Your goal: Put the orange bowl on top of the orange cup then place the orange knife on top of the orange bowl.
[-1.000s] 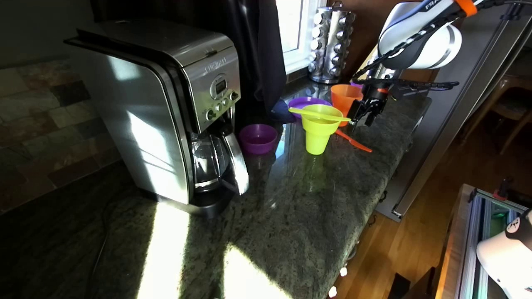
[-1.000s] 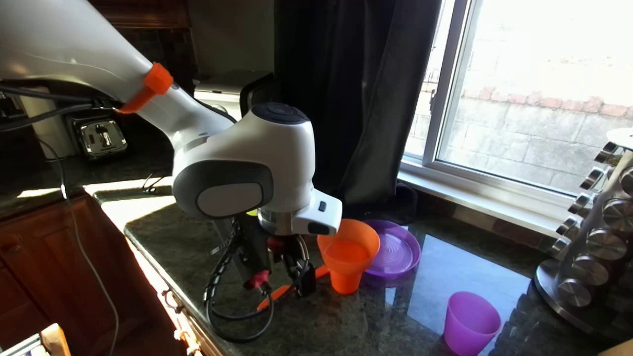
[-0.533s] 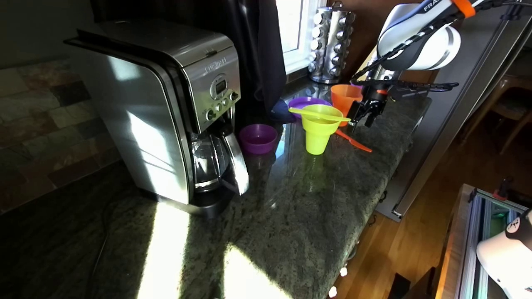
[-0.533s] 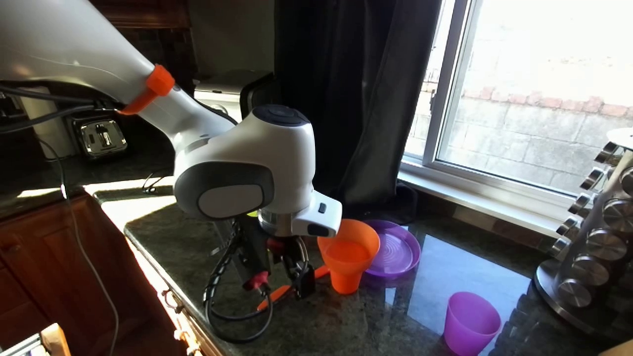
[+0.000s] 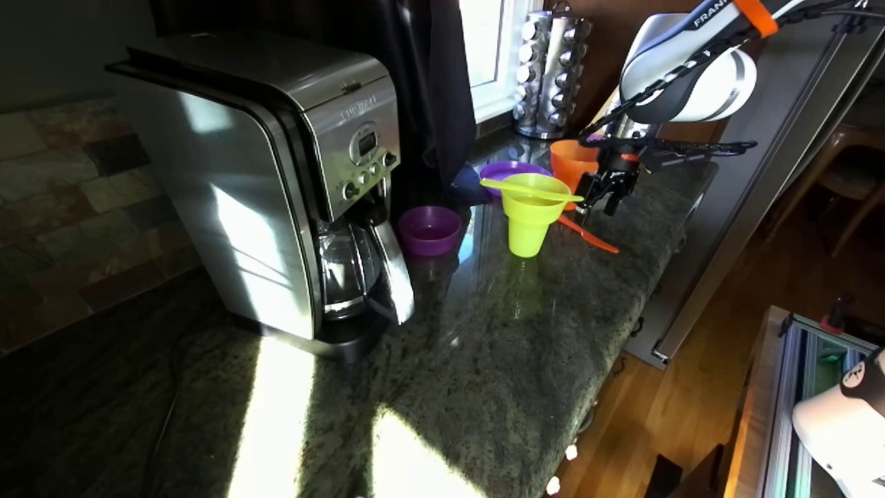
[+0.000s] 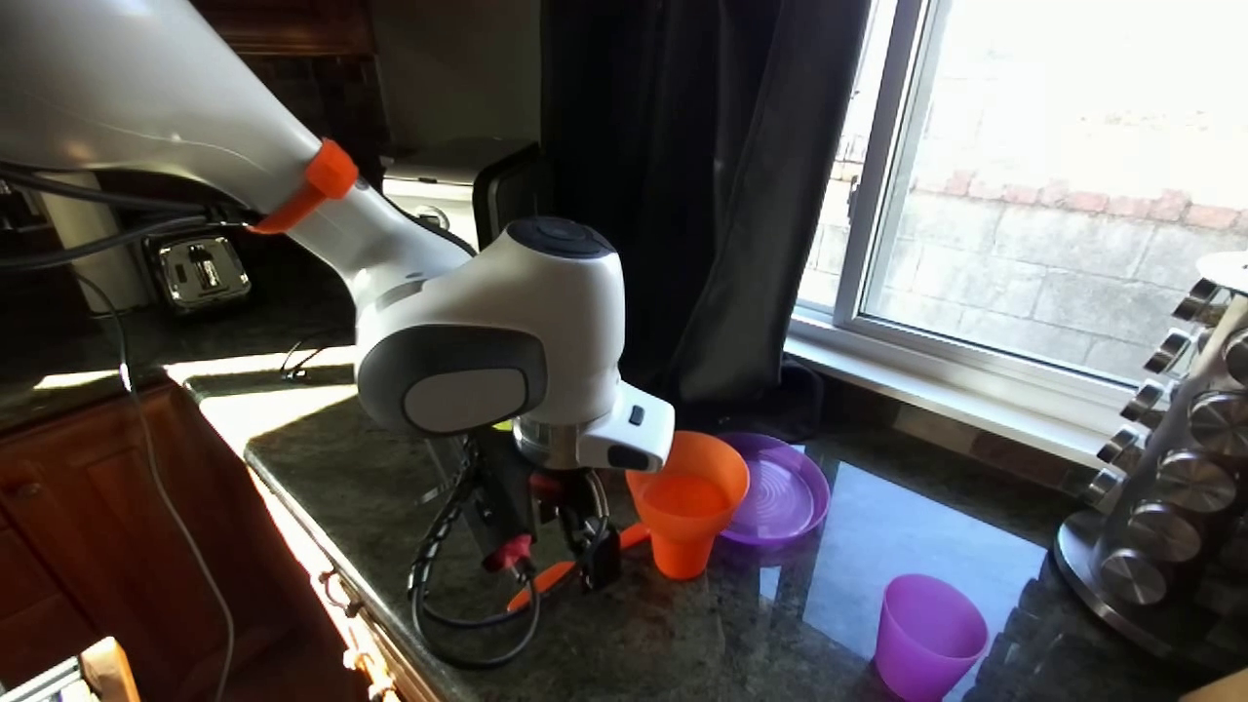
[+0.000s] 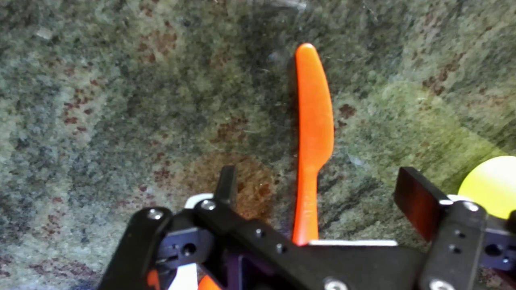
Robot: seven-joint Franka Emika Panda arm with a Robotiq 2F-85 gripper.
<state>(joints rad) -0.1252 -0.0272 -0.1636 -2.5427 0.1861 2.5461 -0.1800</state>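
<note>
The orange knife [image 7: 314,108] lies flat on the counter in the wrist view. Its handle passes between my gripper's fingers, which are wide apart. My gripper [image 7: 318,181] is open and holds nothing. In an exterior view the gripper [image 5: 599,197] hovers low over the handle end of the knife [image 5: 599,242]. Beside it stands an orange stack that looks like the orange bowl [image 6: 717,458] on the orange cup [image 6: 682,559]. The gripper is apart from this stack. A bit of orange shows at the bottom of the wrist view. The gripper hides the knife's middle in an exterior view.
A yellow-green cup [image 5: 527,225] stands near the knife with a yellow-green knife across its top. A purple plate [image 6: 775,492], purple bowl [image 5: 429,232] and small purple cup [image 6: 931,634] are around. A coffee maker [image 5: 339,124] and spice rack [image 6: 1160,517] stand near the wall.
The arm has come down slightly, and the gripper has shifted a little toward the yellow-green cup in an exterior view. The knife, cups and bowls have not moved.
</note>
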